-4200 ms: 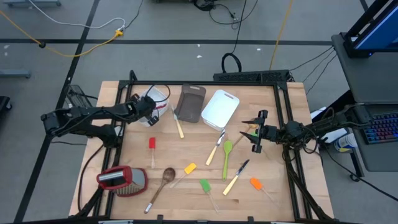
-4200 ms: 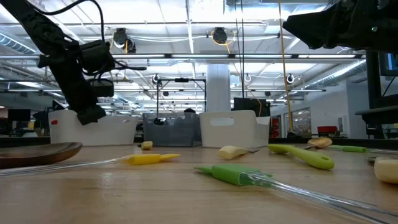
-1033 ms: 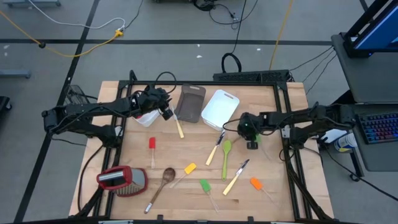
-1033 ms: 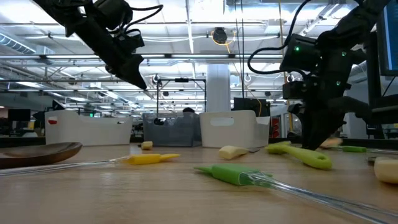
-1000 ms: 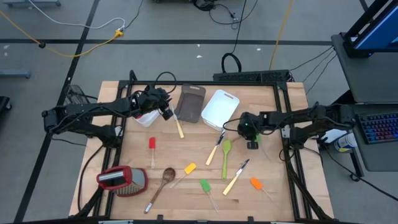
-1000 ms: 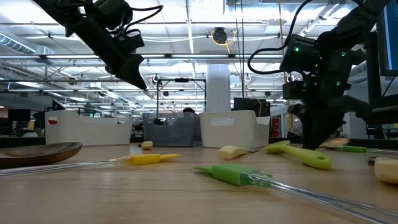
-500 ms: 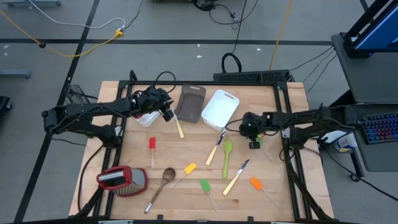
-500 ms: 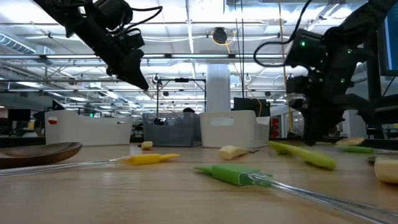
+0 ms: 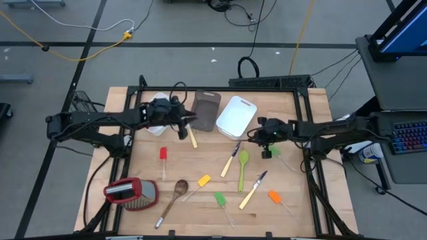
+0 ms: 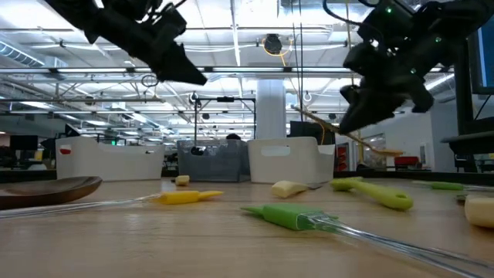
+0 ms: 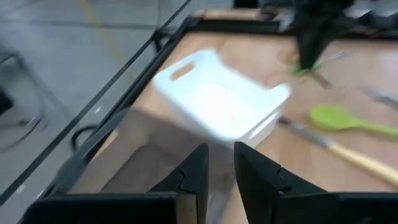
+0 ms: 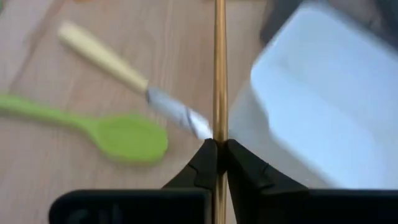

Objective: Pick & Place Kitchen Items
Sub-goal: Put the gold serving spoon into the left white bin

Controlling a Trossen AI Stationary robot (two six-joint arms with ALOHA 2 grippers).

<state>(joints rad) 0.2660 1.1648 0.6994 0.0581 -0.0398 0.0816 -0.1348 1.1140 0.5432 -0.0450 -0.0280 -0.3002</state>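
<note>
Right gripper [image 12: 217,152] is clamped on a thin wooden spoon handle [image 12: 219,68], fingers pressed tight on the stick; in the low view we see the wooden spoon [image 10: 340,131] lifted clear of the table and tilted. From above, the right gripper [image 9: 266,135] sits at about 3 o'clock of table centre, just beside the white rectangular tub [image 9: 235,117]. The lime-green plastic spoon [image 9: 243,167] and a pale-handled knife [image 9: 231,159] lie below it on the wooden table [image 9: 313,200].

Left gripper [image 11: 217,168] shows its fingers close together with a narrow gap, holding nothing we can see; it hovers at about 10 o'clock, near the dark rectangular tub [image 9: 205,111].

Our judgement of the risks: the grip is on a slim, smooth stick, so the spoon may pivot or slip during a fast swing. The hanging end could clip the white tub's rim and knock it askew. Both arms work close around the tubs, so crossing paths could bring them into contact.
</note>
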